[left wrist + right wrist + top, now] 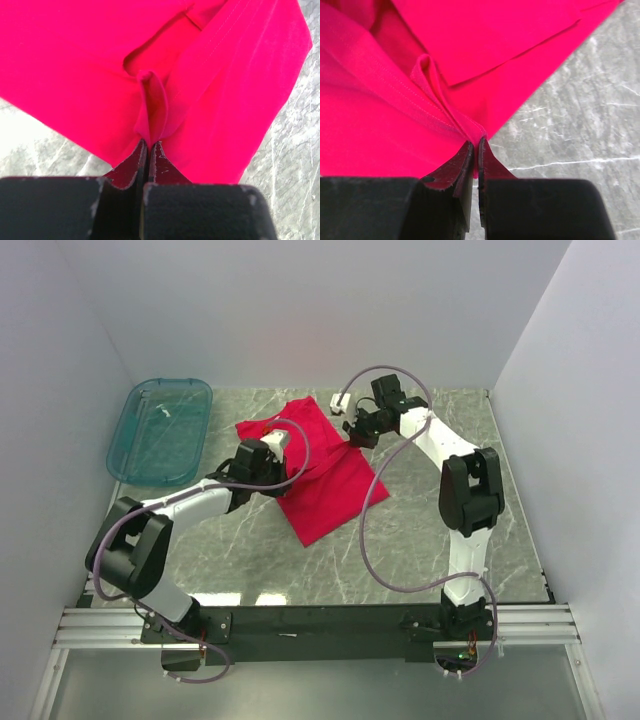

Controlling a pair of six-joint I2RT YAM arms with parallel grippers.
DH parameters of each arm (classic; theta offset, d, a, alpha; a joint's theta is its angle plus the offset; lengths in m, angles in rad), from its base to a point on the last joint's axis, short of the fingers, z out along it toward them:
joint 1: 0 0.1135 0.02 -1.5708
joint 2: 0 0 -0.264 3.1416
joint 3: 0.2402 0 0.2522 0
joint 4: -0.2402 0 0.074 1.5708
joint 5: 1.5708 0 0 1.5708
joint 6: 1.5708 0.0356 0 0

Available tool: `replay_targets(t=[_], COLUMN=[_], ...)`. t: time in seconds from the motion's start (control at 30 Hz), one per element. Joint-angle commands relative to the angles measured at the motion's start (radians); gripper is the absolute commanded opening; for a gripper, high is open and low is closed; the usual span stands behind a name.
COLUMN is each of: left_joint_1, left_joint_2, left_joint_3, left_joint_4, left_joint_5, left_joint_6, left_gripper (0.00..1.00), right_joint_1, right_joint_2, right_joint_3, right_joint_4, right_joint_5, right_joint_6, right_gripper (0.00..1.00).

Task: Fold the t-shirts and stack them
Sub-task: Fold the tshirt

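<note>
Right now I see the t-shirt [335, 490] lying diagonally on the counter [420, 530], long axis far-left to near-right; left claw [148, 145] and right claw [475, 145] each pinch its fabric.

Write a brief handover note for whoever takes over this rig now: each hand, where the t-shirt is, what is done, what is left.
Left hand: shut on a pinched fold of the red t-shirt.
Right hand: shut on another pinch at the shirt's far right edge.
Shirt: mid-table on the marble table, layers overlapping, not neatly folded.
Teal tub: far left, apart from the shirt.
Done: both grips taken.
Left: finish the fold, then stack.
</note>
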Motion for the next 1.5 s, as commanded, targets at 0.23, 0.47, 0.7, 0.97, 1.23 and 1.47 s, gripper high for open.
replay_targets(t=[0.23, 0.47, 0.7, 0.97, 1.23, 1.47], left_joint_1=[0.007, 0.01, 0.013, 0.026, 0.033, 0.052], left_joint_2=[0.034, 0.011, -0.001, -0.021, -0.023, -0.013], left_joint_3=[0.059, 0.044, 0.039, 0.029, 0.03, 0.05], left_joint_4=[-0.005, -0.009, -0.014, -0.014, -0.014, -0.014], left_joint_5=[0.034, 0.015, -0.006, -0.029, -0.032, -0.038], left_joint_6=[0.013, 0.004, 0.0, -0.007, -0.004, 0.002], left_gripper=[0.0, 0.01, 0.01, 0.01, 0.01, 0.01], right_joint_1=[0.013, 0.016, 0.017, 0.02, 0.023, 0.026], right_joint_2=[0.043, 0.058, 0.088, 0.121, 0.129, 0.149], right_joint_3=[0.1, 0.12, 0.152, 0.187, 0.195, 0.227], right_joint_4=[0.025, 0.017, 0.013, 0.005, 0.008, 0.007], right_joint_5=[0.026, 0.034, 0.04, 0.054, 0.054, 0.067], right_joint_6=[0.046, 0.054, 0.071, 0.088, 0.096, 0.114], right_gripper=[0.08, 0.08, 0.08, 0.09, 0.11, 0.11])
